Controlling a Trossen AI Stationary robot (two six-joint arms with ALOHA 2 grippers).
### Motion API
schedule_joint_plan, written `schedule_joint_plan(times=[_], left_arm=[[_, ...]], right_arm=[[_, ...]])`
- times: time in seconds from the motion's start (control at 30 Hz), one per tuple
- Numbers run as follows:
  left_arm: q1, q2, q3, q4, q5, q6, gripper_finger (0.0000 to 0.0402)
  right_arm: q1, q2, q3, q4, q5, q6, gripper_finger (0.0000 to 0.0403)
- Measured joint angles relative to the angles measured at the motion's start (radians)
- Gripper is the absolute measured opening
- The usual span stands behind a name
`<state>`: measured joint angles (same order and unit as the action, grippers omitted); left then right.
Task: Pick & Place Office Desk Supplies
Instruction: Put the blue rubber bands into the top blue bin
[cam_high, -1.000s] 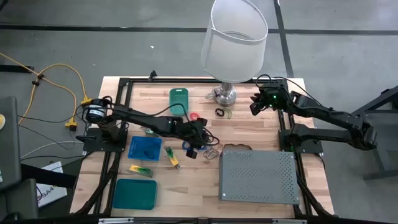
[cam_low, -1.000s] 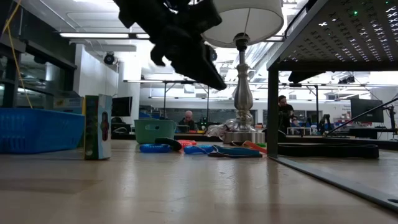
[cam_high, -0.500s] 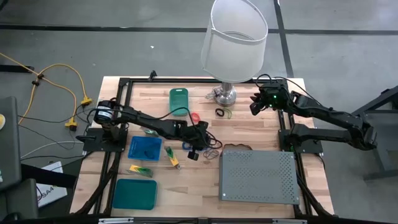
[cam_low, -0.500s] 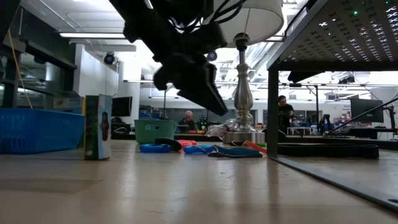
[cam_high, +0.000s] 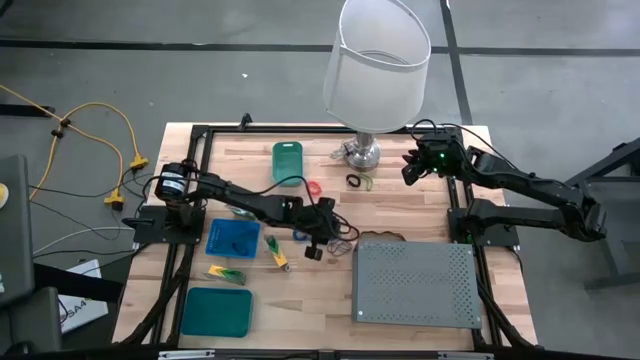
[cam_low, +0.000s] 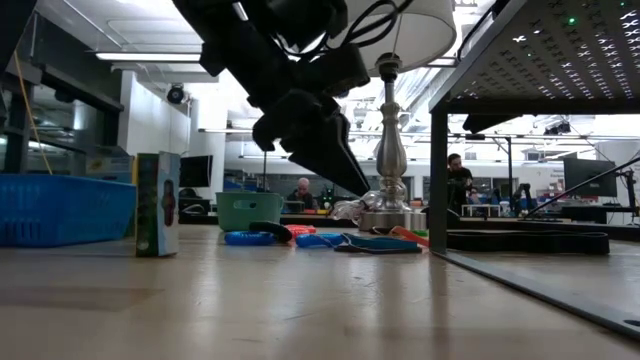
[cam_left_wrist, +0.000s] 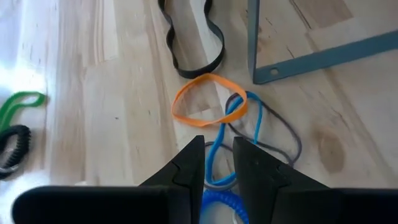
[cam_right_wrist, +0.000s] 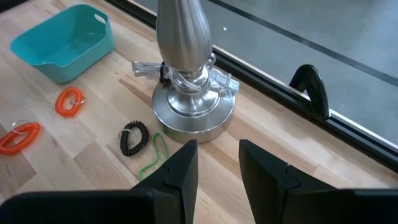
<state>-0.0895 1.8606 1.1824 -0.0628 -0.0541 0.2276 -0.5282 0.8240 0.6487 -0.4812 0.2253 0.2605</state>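
The left gripper (cam_high: 318, 246) hangs over the middle of the table, just off the grey perforated box (cam_high: 415, 283), its fingers (cam_left_wrist: 189, 167) set narrowly apart with a blue coiled ring (cam_left_wrist: 221, 204) on the table below them. Just ahead lie an orange rubber band (cam_left_wrist: 208, 107), a blue band (cam_left_wrist: 231, 140) and a black band (cam_left_wrist: 191, 41), loosely overlapping. The right gripper (cam_high: 409, 170) waits near the lamp base (cam_right_wrist: 191, 109), jaws apart and empty. A black coil (cam_right_wrist: 134, 137) and green band (cam_right_wrist: 152, 158) lie beside that base, two orange coils (cam_right_wrist: 68, 101) farther off near the teal bin (cam_right_wrist: 65, 40).
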Motion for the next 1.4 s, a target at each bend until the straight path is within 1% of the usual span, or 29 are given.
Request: schedule_joint_plan(times=[0.17, 0.5, 0.6, 0.73, 0.83, 1.03, 1.1, 1.17, 1.23, 1.3, 1.4], left_arm=[[-0.007, 0.000, 0.000, 0.000, -0.001, -0.096, 0.0079], [0.029, -0.001, 0.010, -0.023, 0.007, -0.390, 0.0079], [0.056, -0.001, 0.010, -0.027, 0.050, -0.460, 0.0079], [0.098, 0.005, 0.010, -0.036, 0.139, -0.533, 0.0079], [0.125, 0.018, 0.011, -0.034, 0.208, -0.547, 0.0079], [0.169, 0.038, 0.009, -0.042, 0.401, -0.602, 0.0079], [0.179, 0.059, 0.015, -0.023, 0.440, -0.611, 0.0079], [0.187, 0.061, 0.013, -0.033, 0.464, -0.619, 0.0079], [0.193, 0.070, 0.017, -0.006, 0.465, -0.622, 0.0079], [0.197, 0.071, 0.016, -0.014, 0.463, -0.624, 0.0079], [0.196, 0.072, 0.016, -0.008, 0.426, -0.625, 0.0079]], right_arm=[[0.000, 0.000, 0.000, 0.000, 0.000, 0.000, 0.0105], [0.000, 0.000, 0.000, 0.000, 0.000, 0.000, 0.0105], [0.000, 0.000, 0.000, 0.000, 0.000, 0.000, 0.0105], [0.000, 0.000, 0.000, 0.000, 0.000, 0.000, 0.0105], [0.000, 0.000, 0.000, 0.000, 0.000, 0.000, 0.0105], [0.000, 0.000, 0.000, 0.000, 0.000, 0.000, 0.0105], [0.000, 0.000, 0.000, 0.000, 0.000, 0.000, 0.0105], [0.000, 0.000, 0.000, 0.000, 0.000, 0.000, 0.0105], [0.000, 0.000, 0.000, 0.000, 0.000, 0.000, 0.0105], [0.000, 0.000, 0.000, 0.004, 0.000, 0.000, 0.0105], [0.000, 0.000, 0.000, 0.007, 0.000, 0.000, 0.0105]])
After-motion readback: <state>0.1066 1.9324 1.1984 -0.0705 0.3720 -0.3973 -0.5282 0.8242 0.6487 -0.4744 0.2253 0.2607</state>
